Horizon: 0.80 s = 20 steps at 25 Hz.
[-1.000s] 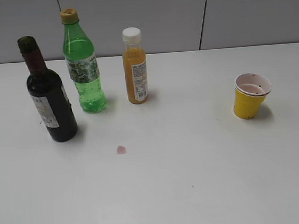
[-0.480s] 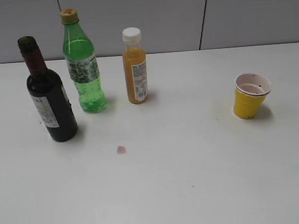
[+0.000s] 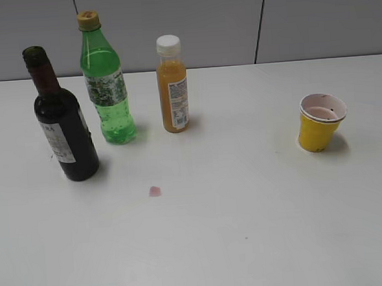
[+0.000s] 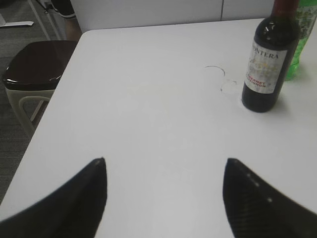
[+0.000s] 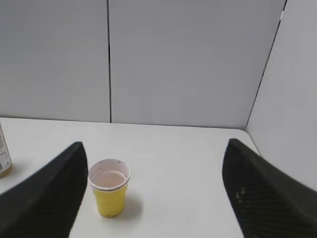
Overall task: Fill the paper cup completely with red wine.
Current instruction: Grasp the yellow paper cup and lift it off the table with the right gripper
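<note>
The yellow paper cup point(image 3: 319, 123) stands upright at the right of the table, its pinkish inside showing; it also shows in the right wrist view point(image 5: 109, 187). The dark wine bottle point(image 3: 62, 127) with maroon neck foil and white label stands upright at the left, with no cap or cork on it; it also shows in the left wrist view point(image 4: 269, 59). My left gripper point(image 4: 164, 163) is open and empty, well short of the bottle. My right gripper point(image 5: 153, 148) is open and empty, with the cup just inside its left finger, farther off. Neither gripper shows in the exterior view.
A bright green plastic bottle point(image 3: 106, 83) and an orange juice bottle point(image 3: 172, 86) stand behind and right of the wine bottle. A small pink stain point(image 3: 155, 191) lies on the white table point(image 3: 247, 211). A dark stool point(image 4: 32, 67) stands past the table's left edge.
</note>
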### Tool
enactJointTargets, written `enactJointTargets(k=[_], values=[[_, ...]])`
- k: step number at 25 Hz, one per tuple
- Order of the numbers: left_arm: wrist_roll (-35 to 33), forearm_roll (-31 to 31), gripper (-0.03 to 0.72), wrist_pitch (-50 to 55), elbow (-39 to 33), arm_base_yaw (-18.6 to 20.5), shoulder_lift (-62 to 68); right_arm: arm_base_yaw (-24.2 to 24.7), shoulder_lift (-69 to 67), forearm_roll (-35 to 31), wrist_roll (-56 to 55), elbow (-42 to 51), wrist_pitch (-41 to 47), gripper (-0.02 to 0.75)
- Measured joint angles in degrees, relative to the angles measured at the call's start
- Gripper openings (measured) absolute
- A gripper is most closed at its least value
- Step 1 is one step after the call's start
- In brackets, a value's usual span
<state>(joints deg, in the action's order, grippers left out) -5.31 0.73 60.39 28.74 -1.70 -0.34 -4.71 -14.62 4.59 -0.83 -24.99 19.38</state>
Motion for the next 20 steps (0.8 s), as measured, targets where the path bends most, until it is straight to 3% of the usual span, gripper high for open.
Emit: enactJointTargets(k=[8,20], values=[[0.0,0.0,0.554,0.0,0.0,0.0,0.0,0.0,-12.73,0.12,0.0,0.0,-15.85,0.615],[0.0,0.0,0.554,0.0,0.0,0.0,0.0,0.0,-28.17,0.17,0.08,0.0,-50.9,0.56]])
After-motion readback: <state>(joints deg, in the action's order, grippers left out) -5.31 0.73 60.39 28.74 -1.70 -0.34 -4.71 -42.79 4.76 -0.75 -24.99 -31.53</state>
